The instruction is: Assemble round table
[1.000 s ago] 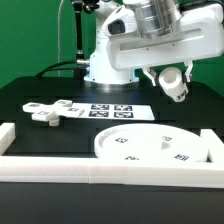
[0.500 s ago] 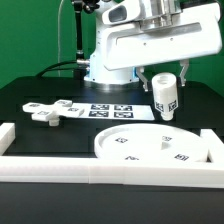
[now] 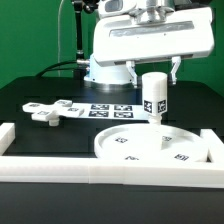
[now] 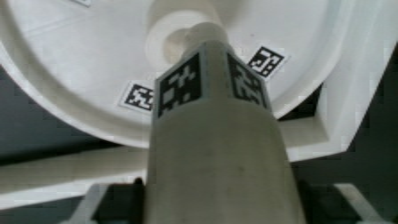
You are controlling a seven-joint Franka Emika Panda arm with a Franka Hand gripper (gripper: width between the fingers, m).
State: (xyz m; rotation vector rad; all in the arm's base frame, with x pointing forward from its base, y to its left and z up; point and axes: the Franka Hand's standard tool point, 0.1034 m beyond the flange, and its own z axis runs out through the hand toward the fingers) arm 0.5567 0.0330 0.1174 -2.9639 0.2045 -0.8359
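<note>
The large rimmed round disc (image 3: 150,146) lies flat on the black table, at the front, towards the exterior view's right. My gripper (image 3: 155,78) is shut on the short cylinder leg (image 3: 154,98), which hangs upright with its tags showing, its lower end just above the disc near its middle. In the wrist view the leg (image 4: 217,130) fills the centre and points down at the disc (image 4: 107,60) and its raised hub. The cross-shaped foot piece (image 3: 48,109) lies on the table at the exterior view's left.
The marker board (image 3: 112,110) lies behind the disc. Long white border rails (image 3: 100,172) run along the front and turn back at both sides. The arm's white base (image 3: 108,68) stands behind.
The leg has swung from tilted to upright, and my gripper has carried it towards the exterior view's left, over the middle of the disc.
</note>
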